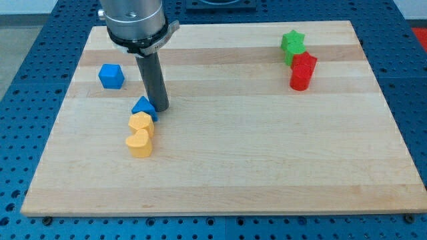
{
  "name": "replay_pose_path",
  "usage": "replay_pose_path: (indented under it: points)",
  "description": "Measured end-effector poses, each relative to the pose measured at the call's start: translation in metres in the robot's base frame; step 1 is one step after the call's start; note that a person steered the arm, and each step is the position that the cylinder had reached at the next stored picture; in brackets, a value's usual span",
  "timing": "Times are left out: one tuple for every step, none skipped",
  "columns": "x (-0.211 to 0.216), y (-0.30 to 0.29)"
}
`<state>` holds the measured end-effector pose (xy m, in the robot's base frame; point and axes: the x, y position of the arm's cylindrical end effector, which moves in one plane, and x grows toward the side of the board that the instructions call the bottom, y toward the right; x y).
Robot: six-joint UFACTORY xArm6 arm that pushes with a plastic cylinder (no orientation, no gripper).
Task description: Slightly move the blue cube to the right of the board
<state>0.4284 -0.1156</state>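
One wooden tabletop (267, 153) fills most of the view, resting on a blue perforated surface (40, 40). Above its upper left part hangs the arm's grey cylindrical housing (135, 23), from which the dark rod (153, 80) drops straight down. There is no gripper on this arm, so nothing opens, closes or holds; the rod only ends in my tip (161, 108), which rests on the board just right of the blue triangular block (143, 107), touching it or nearly so.

Eight small blocks lie on the board. The blue cube (111, 76) sits near the view's left edge, up and to the left of my tip and apart from it, with bare wood between them. Below the blue triangular block, two yellow blocks run in a short column: a yellow rounded block (141, 123) touching the blue one, then a yellow heart-shaped block (139, 143) beneath it. Far off at the view's upper right, a green star-shaped block (292, 45) stands touching another green block just below it, with two red blocks below that.
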Motion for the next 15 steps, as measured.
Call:
replay_pose_path:
  points:
    - [-0.030,0.001]
    - [-0.066,0.001]
    - [-0.095,-0.006]
    - [-0.120,-0.023]
    - [-0.137,-0.047]
    - [-0.141,-0.089]
    - [-0.141,-0.119]
    - [-0.141,-0.124]
    - [-0.141,-0.125]
    - [-0.138,-0.130]
    - [-0.123,-0.140]
    - [-0.095,-0.140]
    - [-0.088,-0.140]
    - [-0.064,-0.133]
    - [-0.064,-0.104]
